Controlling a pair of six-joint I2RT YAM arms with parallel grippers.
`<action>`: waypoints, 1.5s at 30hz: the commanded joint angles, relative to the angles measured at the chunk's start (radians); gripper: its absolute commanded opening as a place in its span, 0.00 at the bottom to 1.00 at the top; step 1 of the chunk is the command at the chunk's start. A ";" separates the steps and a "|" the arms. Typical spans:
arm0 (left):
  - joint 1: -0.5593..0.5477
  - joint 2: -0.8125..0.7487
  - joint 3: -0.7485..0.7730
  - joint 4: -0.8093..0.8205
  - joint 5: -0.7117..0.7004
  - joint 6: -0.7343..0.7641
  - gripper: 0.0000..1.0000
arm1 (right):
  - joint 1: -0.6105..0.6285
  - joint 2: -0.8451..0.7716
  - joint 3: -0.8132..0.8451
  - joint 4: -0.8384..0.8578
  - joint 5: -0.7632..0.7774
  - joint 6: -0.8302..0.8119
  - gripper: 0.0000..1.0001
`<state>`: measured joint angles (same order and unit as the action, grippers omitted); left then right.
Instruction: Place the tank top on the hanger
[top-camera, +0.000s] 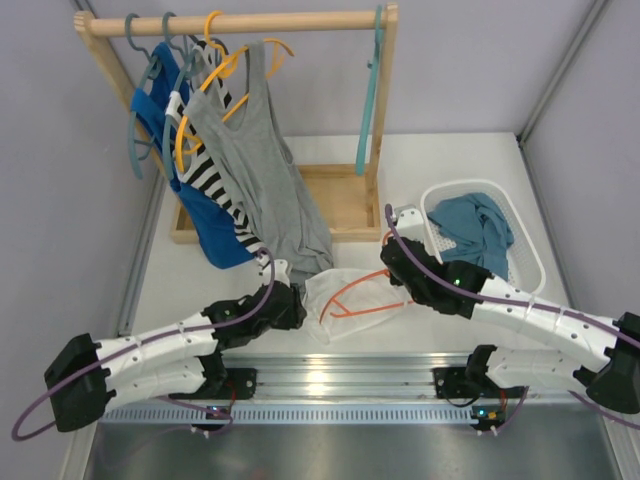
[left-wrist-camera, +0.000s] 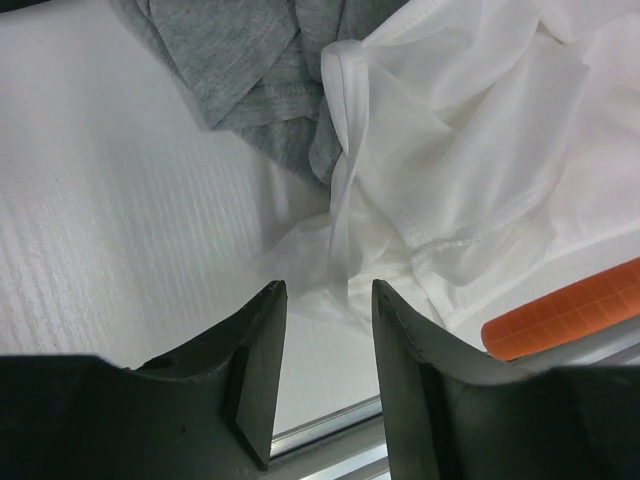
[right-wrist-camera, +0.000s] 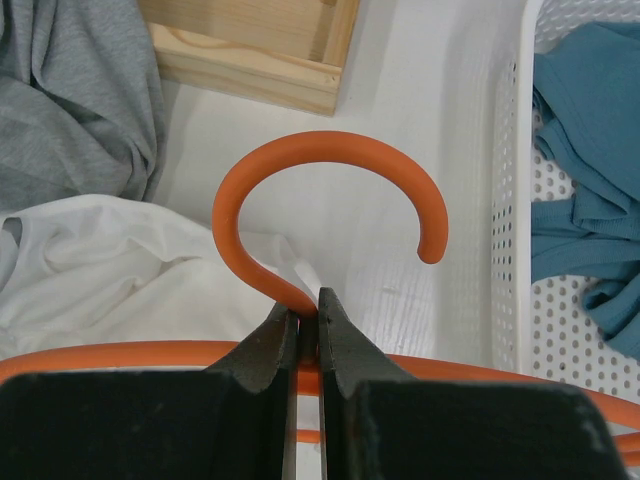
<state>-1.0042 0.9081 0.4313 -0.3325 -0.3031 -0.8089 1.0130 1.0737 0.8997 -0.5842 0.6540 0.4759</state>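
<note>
The white tank top (top-camera: 345, 300) lies crumpled on the table near the front edge, with the orange hanger (top-camera: 365, 300) partly inside it. My right gripper (right-wrist-camera: 308, 312) is shut on the neck of the hanger (right-wrist-camera: 300, 190), just below its hook. In the top view the right gripper (top-camera: 392, 268) sits at the top's right side. My left gripper (left-wrist-camera: 328, 300) is open and empty, its jaws just short of a fold of the tank top (left-wrist-camera: 460, 150). One end of the hanger (left-wrist-camera: 565, 318) shows at the right. In the top view the left gripper (top-camera: 292, 300) is at the top's left edge.
A wooden rack (top-camera: 235, 22) at the back holds a grey tank top (top-camera: 265, 180), a blue and a striped garment and teal and yellow hangers. Its wooden base (top-camera: 330, 205) lies behind the work area. A white basket (top-camera: 520, 235) with a teal garment (top-camera: 480, 230) stands at the right.
</note>
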 joint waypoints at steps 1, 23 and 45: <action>-0.004 0.035 -0.005 0.101 -0.047 0.008 0.45 | 0.013 -0.031 0.062 0.000 0.026 0.012 0.00; 0.007 0.137 0.027 0.175 -0.096 0.056 0.14 | 0.015 -0.021 0.064 -0.005 0.025 0.021 0.00; 0.007 -0.017 0.118 0.007 -0.018 0.091 0.00 | 0.015 0.029 0.090 0.000 0.042 0.035 0.00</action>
<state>-0.9974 0.9165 0.4915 -0.3210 -0.3534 -0.7319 1.0130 1.0912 0.9268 -0.5987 0.6621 0.4984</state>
